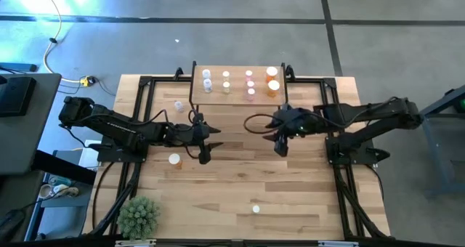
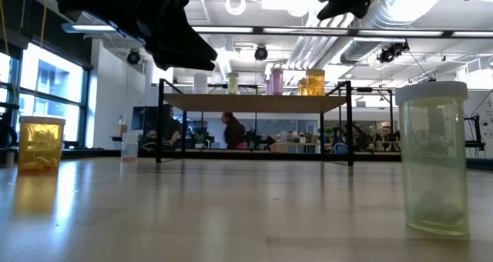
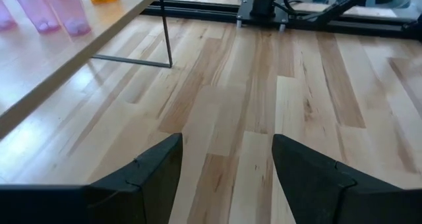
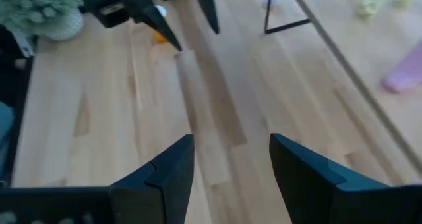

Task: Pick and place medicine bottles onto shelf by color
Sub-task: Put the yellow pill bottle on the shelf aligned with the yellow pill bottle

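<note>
- Left gripper (image 1: 205, 151): fingers apart, empty, above the bare table (image 1: 290, 196) in front of the shelf (image 1: 236, 96).
- Right gripper (image 1: 280, 144): fingers apart, empty, near the shelf's right end.
- Bottles (image 1: 250, 83): most in rows on the shelf; an orange bottle (image 1: 174, 159), a clear bottle (image 1: 179, 106) and a yellowish bottle (image 1: 256, 209) stand on the table.

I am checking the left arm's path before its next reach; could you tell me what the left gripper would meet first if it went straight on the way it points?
The left gripper, open and empty, points across bare table. It would meet the table top first, short of the right arm's base at the far edge; the shelf lies off to one side.
</note>
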You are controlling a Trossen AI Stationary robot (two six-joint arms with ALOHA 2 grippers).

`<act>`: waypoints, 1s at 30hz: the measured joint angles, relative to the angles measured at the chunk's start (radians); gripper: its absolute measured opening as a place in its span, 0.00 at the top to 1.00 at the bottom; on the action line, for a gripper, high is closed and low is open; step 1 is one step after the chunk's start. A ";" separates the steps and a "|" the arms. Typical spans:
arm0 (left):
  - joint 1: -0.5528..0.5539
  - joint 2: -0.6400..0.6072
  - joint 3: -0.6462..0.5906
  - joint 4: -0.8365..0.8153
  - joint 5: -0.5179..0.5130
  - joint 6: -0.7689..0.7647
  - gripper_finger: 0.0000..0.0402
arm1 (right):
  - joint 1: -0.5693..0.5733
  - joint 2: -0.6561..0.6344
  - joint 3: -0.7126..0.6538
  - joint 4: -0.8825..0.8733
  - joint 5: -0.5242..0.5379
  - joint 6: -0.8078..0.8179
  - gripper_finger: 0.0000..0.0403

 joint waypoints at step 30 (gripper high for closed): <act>-0.002 0.000 0.000 0.046 0.003 -0.041 0.44 | 0.294 0.010 -0.003 -0.025 0.174 0.105 0.53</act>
